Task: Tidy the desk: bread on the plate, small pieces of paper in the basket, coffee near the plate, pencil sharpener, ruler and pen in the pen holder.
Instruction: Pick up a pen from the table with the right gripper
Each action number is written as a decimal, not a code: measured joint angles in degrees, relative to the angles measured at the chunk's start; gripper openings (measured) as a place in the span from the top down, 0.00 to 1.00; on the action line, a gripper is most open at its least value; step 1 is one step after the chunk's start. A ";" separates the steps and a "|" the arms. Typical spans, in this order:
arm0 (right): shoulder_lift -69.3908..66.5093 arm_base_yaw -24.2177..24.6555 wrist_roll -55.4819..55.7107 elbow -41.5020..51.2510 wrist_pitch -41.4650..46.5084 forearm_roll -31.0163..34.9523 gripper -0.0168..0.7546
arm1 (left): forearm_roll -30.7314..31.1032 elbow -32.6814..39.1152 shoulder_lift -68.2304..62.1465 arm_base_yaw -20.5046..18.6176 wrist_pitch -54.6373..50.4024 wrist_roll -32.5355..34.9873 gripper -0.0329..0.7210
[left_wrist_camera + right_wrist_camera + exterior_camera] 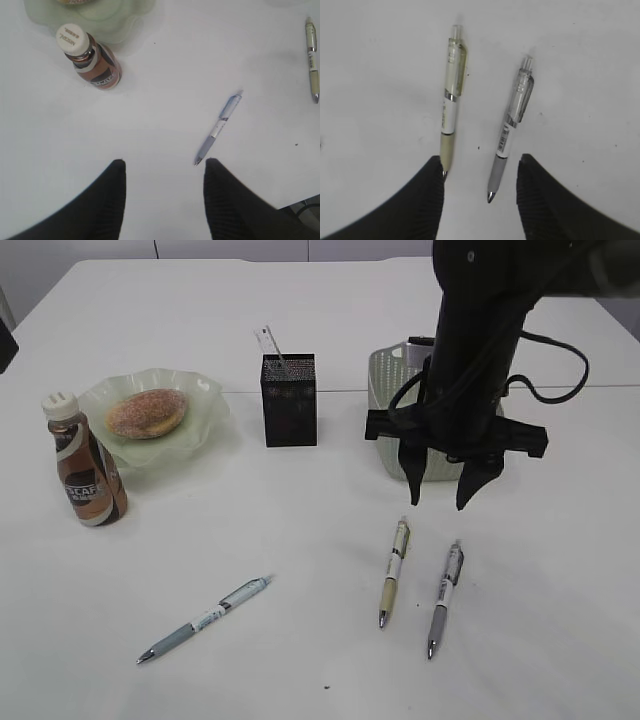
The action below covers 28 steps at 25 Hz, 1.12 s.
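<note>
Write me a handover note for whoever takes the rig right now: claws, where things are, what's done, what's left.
Right claw: open, empty, hovering above the beige pen and grey pen.
Left claw: open, empty, over bare desk near the blue pen.
Done: bread on plate; coffee beside plate; ruler in holder.
Left: three pens into holder.
Basket contents and sharpener: can't see.

Exterior view slanting down from the desk's [300,660] front, left wrist view looking down over coffee [92,62] upper left, right wrist view closer above two pens, cream pen [451,107] shared by all.
</note>
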State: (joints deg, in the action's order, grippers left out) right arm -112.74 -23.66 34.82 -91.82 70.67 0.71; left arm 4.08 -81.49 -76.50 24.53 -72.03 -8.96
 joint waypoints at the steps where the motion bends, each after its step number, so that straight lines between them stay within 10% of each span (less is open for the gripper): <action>1: -0.72 0.00 0.00 0.00 -0.15 -0.26 0.52 | 0.00 0.00 0.00 0.00 0.00 0.00 0.47; 28: -3.43 0.00 0.14 9.54 -1.03 -2.86 0.52 | -0.10 0.00 0.00 0.00 0.00 0.00 0.47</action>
State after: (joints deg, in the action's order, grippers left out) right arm -116.16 -23.66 34.96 -82.29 69.65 -2.14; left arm 3.98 -81.49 -76.50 24.53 -72.03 -8.96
